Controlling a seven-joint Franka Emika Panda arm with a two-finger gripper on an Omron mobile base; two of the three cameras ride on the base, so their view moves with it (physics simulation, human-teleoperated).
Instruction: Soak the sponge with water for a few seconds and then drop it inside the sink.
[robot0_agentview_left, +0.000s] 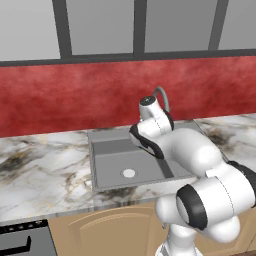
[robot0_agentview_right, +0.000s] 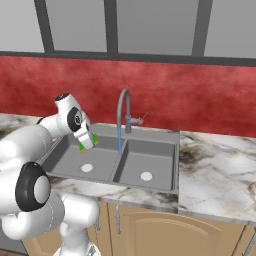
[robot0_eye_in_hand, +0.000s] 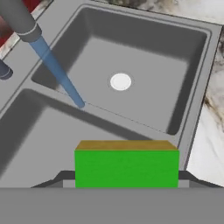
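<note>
**gripbot_dan:** Fingers (robot0_eye_in_hand: 127, 183) are clamped on the sponge (robot0_eye_in_hand: 126, 167), one dark tip poking out at each long side in the hand view, so they're closed only as far as the block lets them. In the right base view the sponge (robot0_agentview_right: 87, 141) hangs in the air over the left basin of the sink (robot0_agentview_right: 172, 160), left of the water (robot0_agentview_right: 120, 142) and not touching it.

**sinkwatcher:** How do you reckon it handles?

**gripbot_dan:** My guess: light and squishy, so it gives under a squeeze, and it'll get heavier and slicker once soaked. Holding it across the middle looks sensible, since the green face stays open to the stream. The water lands by the divider between the basins, right of the sponge. Faucet (robot0_agentview_right: 123, 107) stands at the far rim, marble countertop (robot0_agentview_right: 220, 165) all around.
</note>
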